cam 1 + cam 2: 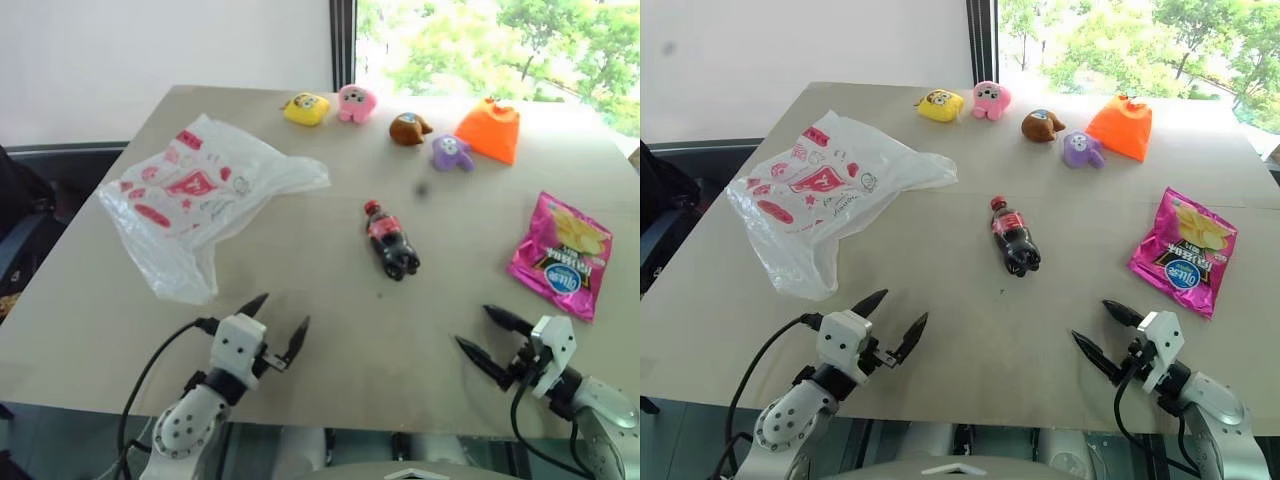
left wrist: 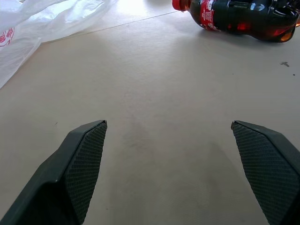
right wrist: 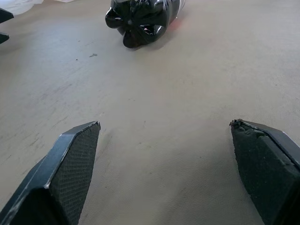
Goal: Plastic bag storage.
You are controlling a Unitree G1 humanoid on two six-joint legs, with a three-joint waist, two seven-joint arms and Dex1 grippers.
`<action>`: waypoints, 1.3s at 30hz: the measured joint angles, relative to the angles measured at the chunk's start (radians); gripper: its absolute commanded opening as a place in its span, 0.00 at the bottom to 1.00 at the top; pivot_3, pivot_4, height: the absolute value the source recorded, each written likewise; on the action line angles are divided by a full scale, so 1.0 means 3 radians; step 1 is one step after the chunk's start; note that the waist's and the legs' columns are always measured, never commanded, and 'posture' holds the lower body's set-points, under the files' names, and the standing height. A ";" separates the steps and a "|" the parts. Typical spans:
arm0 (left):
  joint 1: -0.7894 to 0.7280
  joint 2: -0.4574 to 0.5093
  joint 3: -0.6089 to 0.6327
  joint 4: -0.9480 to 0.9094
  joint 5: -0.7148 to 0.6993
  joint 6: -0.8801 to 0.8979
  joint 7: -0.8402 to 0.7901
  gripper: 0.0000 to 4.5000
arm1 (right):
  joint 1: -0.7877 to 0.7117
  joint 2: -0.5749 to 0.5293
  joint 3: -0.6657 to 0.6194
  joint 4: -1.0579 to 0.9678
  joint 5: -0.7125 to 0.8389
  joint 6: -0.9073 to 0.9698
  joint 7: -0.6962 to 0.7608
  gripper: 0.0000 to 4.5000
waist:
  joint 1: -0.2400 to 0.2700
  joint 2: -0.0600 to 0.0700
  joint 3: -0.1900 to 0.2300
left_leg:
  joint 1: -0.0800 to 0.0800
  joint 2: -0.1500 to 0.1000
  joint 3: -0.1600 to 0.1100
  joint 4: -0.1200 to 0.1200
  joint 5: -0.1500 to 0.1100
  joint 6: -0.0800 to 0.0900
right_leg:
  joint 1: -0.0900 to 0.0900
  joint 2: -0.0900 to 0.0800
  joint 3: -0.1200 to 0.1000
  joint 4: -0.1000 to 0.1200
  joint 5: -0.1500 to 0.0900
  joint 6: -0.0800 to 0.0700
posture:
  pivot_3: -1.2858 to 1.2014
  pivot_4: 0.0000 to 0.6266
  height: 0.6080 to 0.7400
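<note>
The plastic bag (image 1: pixel 195 200), thin, crinkly and white with red-pink prints, lies loosely crumpled on the left part of the beige table (image 1: pixel 330 330); a corner of the plastic bag (image 2: pixel 42 21) shows in the left wrist view. My left gripper (image 1: pixel 278 322) hovers open near the front edge, below and to the right of the bag, apart from it. Over the front right of the table my right gripper (image 1: pixel 478 330) is open too, with nothing between its fingers.
A small cola bottle (image 1: pixel 390 240) lies mid-table between the grippers and the toys. A pink chips packet (image 1: pixel 562 255) lies at the right. Along the far edge sit a yellow toy (image 1: pixel 306 108), a pink toy (image 1: pixel 355 102), a brown toy (image 1: pixel 409 128), a purple toy (image 1: pixel 452 152) and an orange one (image 1: pixel 492 131).
</note>
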 measured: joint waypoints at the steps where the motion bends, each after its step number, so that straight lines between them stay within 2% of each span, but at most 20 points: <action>1: 0.0000 0.0000 0.0000 0.0000 0.0000 0.0000 0.0000 0.98 | 0.0000 0.0000 0.0000 0.0000 0.0000 0.0000 0.0000 1.00 | 0.0000 0.0000 0.0000 | 0.0000 0.0000 0.0000 0.0000 0.0000 0.0000 | 0.0000 0.0000 0.0000 0.0000 0.0000 0.0000 | 0.52 0.24 1.00; 12: -0.0002 -0.0010 -0.0124 0.0072 0.0063 -0.0114 -0.0024 0.98 | 0.0017 0.0000 -0.0003 0.0010 -0.0053 -0.0049 -0.0001 1.00 | -0.0001 0.0000 0.0000 | 0.0003 0.0000 0.0003 0.0007 0.0000 0.0000 | 0.0000 0.0007 0.0007 0.0008 0.0000 0.0001 | 0.52 0.24 1.00; 25: -0.0081 -0.0030 -0.0123 0.0164 0.0125 -0.0192 -0.0003 0.98 | -0.0119 -0.0001 -0.0008 0.0137 -0.0114 -0.0094 0.0008 1.00 | 0.0000 -0.0001 0.0000 | 0.0004 0.0002 0.0001 0.0040 -0.0001 0.0000 | -0.0001 0.0008 0.0010 0.0042 -0.0001 -0.0001 | 0.52 0.24 1.00; 39: -0.0179 -0.0051 -0.0113 0.0294 0.0139 -0.0205 0.0043 0.98 | -0.0283 -0.0007 -0.0008 0.0261 -0.0177 -0.0096 0.0087 1.00 | -0.0002 -0.0001 0.0000 | 0.0005 0.0003 0.0003 0.0047 -0.0001 0.0000 | -0.0001 0.0010 0.0014 0.0047 -0.0001 -0.0001 | 0.52 0.24 1.00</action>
